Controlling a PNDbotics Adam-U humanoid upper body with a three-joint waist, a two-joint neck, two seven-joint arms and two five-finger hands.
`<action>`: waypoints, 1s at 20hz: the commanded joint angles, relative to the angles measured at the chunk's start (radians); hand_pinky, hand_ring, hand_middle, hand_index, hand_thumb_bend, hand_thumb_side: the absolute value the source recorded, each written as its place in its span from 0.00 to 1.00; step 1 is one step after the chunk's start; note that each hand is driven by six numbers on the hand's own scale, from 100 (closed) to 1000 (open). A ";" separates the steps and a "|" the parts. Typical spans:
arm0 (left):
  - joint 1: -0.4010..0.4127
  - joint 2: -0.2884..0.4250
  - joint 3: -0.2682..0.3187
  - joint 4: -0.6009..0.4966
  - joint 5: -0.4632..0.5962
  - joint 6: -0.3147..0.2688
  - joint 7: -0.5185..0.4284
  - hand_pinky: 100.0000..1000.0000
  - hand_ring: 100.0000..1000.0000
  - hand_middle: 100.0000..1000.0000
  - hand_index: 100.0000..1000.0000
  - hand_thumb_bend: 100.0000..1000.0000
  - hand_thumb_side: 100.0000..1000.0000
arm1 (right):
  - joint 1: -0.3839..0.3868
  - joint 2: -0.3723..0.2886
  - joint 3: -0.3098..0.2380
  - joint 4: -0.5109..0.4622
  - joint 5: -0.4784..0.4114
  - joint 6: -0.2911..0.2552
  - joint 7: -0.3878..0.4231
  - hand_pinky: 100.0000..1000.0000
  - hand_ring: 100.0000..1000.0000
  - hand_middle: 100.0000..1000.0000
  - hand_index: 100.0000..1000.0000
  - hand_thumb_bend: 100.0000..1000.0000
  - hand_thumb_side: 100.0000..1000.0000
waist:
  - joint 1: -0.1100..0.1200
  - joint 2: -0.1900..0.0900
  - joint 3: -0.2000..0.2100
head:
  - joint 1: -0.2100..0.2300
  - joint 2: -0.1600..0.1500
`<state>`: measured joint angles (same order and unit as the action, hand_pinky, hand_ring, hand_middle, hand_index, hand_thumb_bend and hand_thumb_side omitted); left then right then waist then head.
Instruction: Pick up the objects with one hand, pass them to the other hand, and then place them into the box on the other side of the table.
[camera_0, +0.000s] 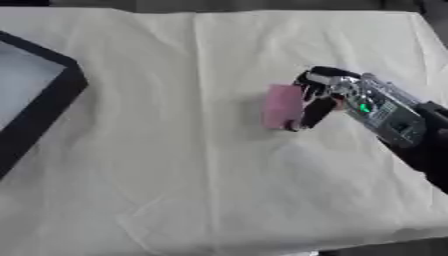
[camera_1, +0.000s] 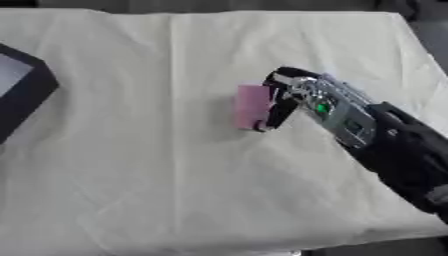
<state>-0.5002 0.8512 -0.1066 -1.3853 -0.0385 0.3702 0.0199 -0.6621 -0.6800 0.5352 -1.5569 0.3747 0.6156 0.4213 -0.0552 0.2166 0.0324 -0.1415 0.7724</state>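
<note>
**A:** What is around you, biggest first?

**B:** The counter (camera_0: 175, 165), covered in a creased pale cloth, fills nearly everything I see. At its left edge sits the box (camera_0: 44, 107), black-rimmed with a light floor; only part of it shows, and I can make out nothing inside that part. Then my right hand (camera_0: 328, 97), coming in from the right. Smallest is the pink block (camera_0: 282, 106), near the middle of the counter, a little to the right, well apart from the box.

**B:** My fingers (camera_0: 315, 112) are curled down against the block's right side, and the block looks level. I judge they are closing round it; whether it has left the cloth yet I cannot tell.

**A:** How do you do this step well?

**B:** I think I should get the thumb and fingers on opposite faces before lifting, and leave part of the block free, so the other hand has somewhere to take it.

**A:** Anything in the way?

**B:** Nothing stands between the block and the box. My left hand is not in view, so the handover has yet to be set up. The cloth's folds could drag if I slide instead of lift.
</note>
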 joint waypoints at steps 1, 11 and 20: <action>-0.007 0.029 0.019 -0.012 0.004 -0.001 0.007 0.80 0.68 0.68 0.74 0.35 0.58 | -0.011 -0.025 -0.022 -0.033 -0.018 0.008 -0.018 0.84 0.72 0.59 0.53 0.43 0.00 | 0.014 -0.005 -0.001 | 0.002 -0.002; -0.007 0.032 0.022 -0.019 0.009 -0.001 0.013 0.80 0.68 0.67 0.74 0.35 0.58 | 0.002 -0.015 -0.091 -0.131 -0.121 0.066 -0.109 0.81 0.67 0.57 0.51 0.39 0.00 | 0.017 -0.008 -0.005 | 0.007 -0.002; -0.016 0.033 0.021 -0.029 0.013 -0.003 0.015 0.80 0.68 0.67 0.73 0.35 0.57 | 0.025 0.045 -0.144 -0.156 -0.272 0.068 -0.264 0.80 0.62 0.56 0.50 0.33 0.00 | 0.022 -0.008 -0.003 | 0.009 -0.002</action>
<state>-0.5014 0.8512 -0.1015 -1.3963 -0.0293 0.3690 0.0298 -0.6245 -0.6266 0.4109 -1.6959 0.1257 0.6870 0.1816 -0.0508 0.2166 0.0289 -0.1334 0.7724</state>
